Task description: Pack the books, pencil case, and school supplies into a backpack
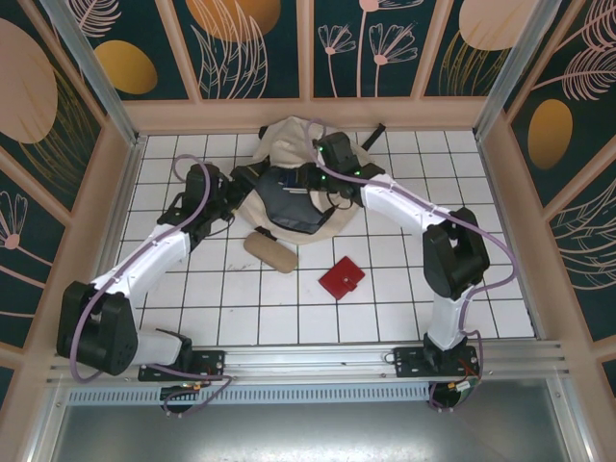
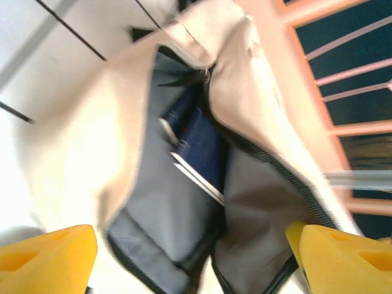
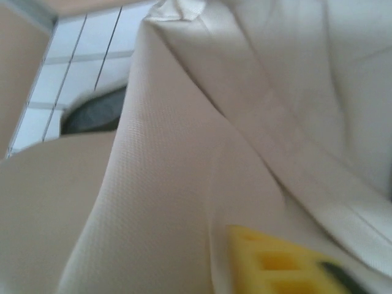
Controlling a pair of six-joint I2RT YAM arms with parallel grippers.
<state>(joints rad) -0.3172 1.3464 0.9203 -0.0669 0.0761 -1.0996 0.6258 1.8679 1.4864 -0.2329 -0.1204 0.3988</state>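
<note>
Left gripper (image 2: 195, 260) parted, books (image 2: 202, 147) inside backpack (image 2: 86, 153)

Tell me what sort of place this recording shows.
Probably a staged robot test cell: a white gridded tabletop, floral wall panels enclosing it, an aluminium rail carrying both arm bases.

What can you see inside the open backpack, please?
Dark navy books lie in the backpack against its grey lining. Its beige fabric covers the rest, so their number and anything deeper are hidden.

Bright, even light overhead; both wrist views blurred, washed-out.
</note>
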